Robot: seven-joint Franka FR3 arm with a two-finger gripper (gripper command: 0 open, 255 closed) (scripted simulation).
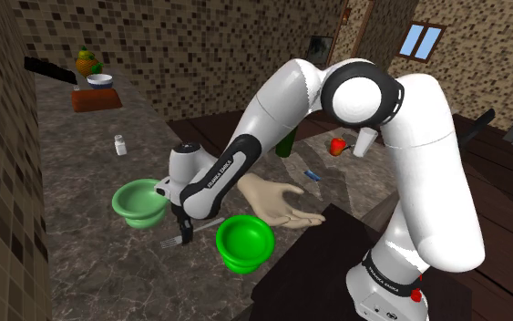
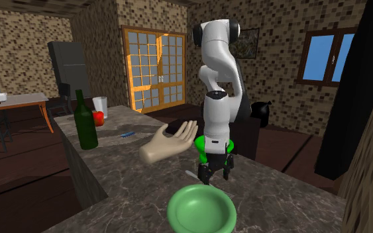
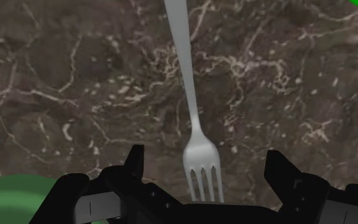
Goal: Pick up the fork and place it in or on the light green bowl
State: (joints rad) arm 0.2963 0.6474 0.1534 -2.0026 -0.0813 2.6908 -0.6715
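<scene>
Hovering the pincer (image 1: 185, 239) low over the fork (image 3: 190, 95) right now, its fingers (image 3: 135, 162) spread apart and nothing gripped yet. The fork lies flat on the marble bench (image 1: 81, 246), just beside the light green bowl (image 1: 128, 196). It sits between that bowl and a brighter green bowl (image 1: 245, 242) on the fork's other side. On the wrist view the tines end sits in the gap between the two fingers, and the handle runs away from the hand. I reckon it's lined up that way so the fingers close across the narrow width instead of along the length. The fork's thin and flat, so my guess is the pincer has to go right down to the bench before squeezing. After that it's a short hop over to the light green bowl, and the main risk looks like dropping it in the brighter one by mistake.
</scene>
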